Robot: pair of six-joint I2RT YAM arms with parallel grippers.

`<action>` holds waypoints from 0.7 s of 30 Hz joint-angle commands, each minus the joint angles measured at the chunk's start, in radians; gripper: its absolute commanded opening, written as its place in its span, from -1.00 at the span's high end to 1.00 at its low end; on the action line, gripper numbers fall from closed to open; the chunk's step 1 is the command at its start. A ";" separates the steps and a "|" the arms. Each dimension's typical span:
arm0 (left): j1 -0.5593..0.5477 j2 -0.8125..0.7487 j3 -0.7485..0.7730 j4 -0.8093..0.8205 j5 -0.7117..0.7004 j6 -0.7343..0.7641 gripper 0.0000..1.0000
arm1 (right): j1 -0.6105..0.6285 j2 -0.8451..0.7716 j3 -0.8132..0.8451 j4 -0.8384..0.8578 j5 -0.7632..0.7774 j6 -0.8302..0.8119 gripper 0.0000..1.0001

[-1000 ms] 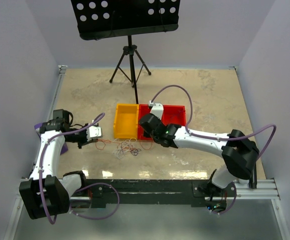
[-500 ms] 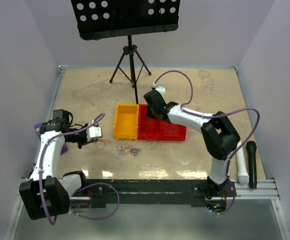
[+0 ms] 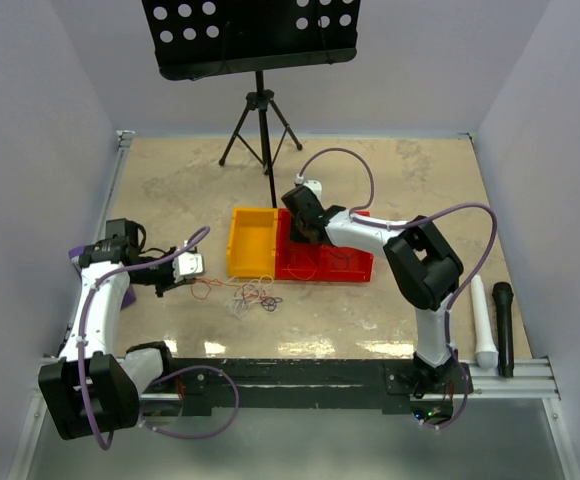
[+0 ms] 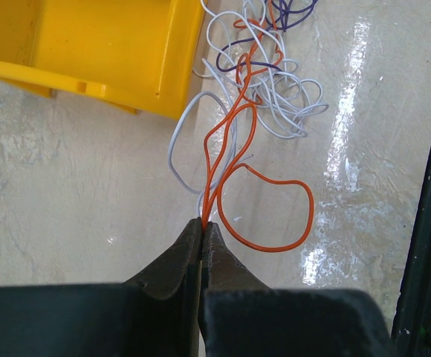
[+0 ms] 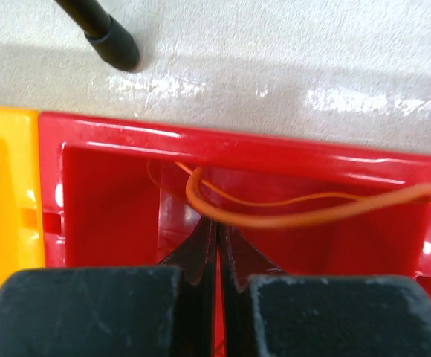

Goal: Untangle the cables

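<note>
The cables (image 3: 253, 297) lie as a thin tangle of orange, white and purple wires in front of the yellow bin (image 3: 252, 242). My left gripper (image 3: 194, 267) sits left of the tangle, shut on an orange cable (image 4: 275, 223) whose strands run from the tips (image 4: 203, 223) up into the white and purple wires (image 4: 275, 97). My right gripper (image 3: 303, 232) hangs over the left end of the red bin (image 3: 345, 265). Its jaws are together (image 5: 217, 222), with a second orange cable (image 5: 312, 216) crossing right at the tips inside the red bin (image 5: 238, 145).
A music stand's tripod (image 3: 260, 130) stands behind the bins, one foot (image 5: 115, 41) just past the red bin's far wall. A white tube (image 3: 482, 320) and a black stick (image 3: 503, 325) lie by the right rail. The yellow bin's corner (image 4: 89, 44) is close to the tangle.
The right arm has folded back from its low stretch across the table, and its gripper has moved farther back over the red bin's left end. The left arm has not moved.
</note>
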 commanded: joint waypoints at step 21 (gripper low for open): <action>0.005 -0.003 0.023 0.009 0.052 -0.019 1.00 | -0.004 -0.300 0.055 -0.119 -0.025 -0.043 0.13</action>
